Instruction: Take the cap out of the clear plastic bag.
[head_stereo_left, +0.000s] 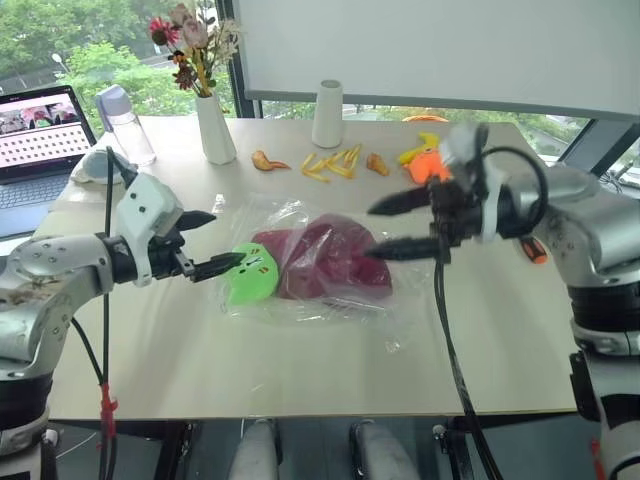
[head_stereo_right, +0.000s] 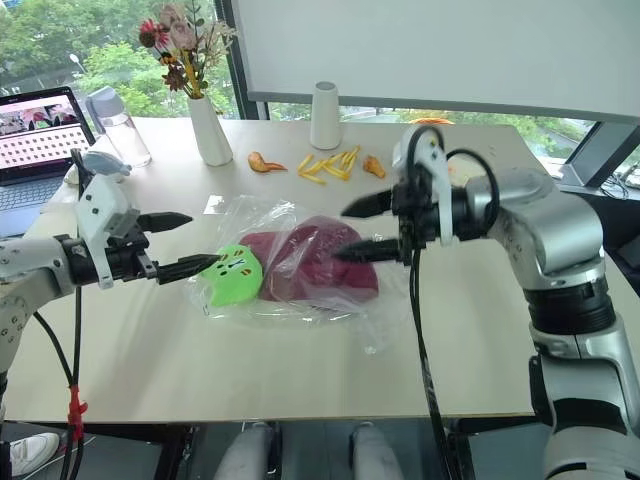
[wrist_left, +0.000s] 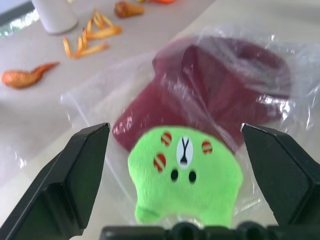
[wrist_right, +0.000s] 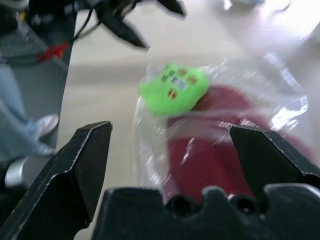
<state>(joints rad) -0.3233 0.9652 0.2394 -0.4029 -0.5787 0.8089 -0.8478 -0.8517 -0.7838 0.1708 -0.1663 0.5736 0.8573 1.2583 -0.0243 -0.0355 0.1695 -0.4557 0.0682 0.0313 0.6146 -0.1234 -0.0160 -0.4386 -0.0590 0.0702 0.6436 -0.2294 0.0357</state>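
Both grippers hover above the table (head_stereo_left: 300, 380) with nothing held. Left gripper (head_stereo_left: 208, 243) sits at 9 o'clock of the bag (head_stereo_left: 310, 262), its two black fingers spread wide, the lower fingertip just beside the green toy (head_stereo_left: 251, 273); contact cannot be confirmed. Right gripper (head_stereo_left: 382, 229) sits at 3 o'clock of the bag, fingers equally wide apart, pointing toward the left gripper, its lower tip over the cap's right part.

Cap (head_stereo_left: 330, 258), maroon, lies inside the clear bag near the table's centre, covered by wrinkled film. Green toy lies at 9 o'clock of the cap, touching it; in the left wrist view it appears to rest at the bag's mouth, though whether film covers it is unclear.

At 12 o'clock of the bag: white vase with flowers (head_stereo_left: 213, 127), white cup (head_stereo_left: 327, 114), scattered orange and yellow toy food (head_stereo_left: 332, 164). At 10 o'clock: laptop (head_stereo_left: 40, 130) and bottle (head_stereo_left: 126, 124).
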